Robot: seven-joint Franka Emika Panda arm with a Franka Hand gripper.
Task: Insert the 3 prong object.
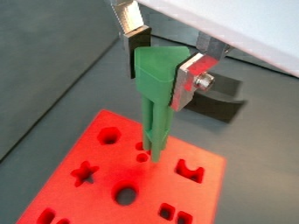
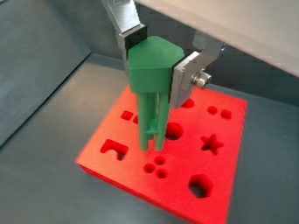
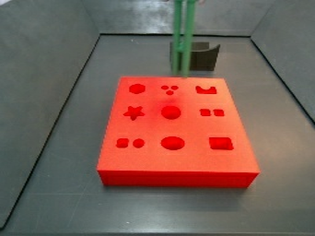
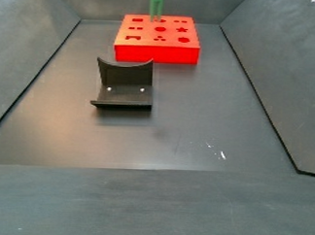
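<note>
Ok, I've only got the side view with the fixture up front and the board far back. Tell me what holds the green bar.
Observer: The gripper is above the board, with its jaws shut on the wide top of the bar.
Operator: Give me the prongs' state.
Observer: They are not inserted. In a wrist view the prongs hang just above the board's top face.
Operator: Name the holes below them.
Observer: It's a cluster of three small round holes. In both wrist views the prong tips are right by it, but I can't tell if they line up exactly.
</note>
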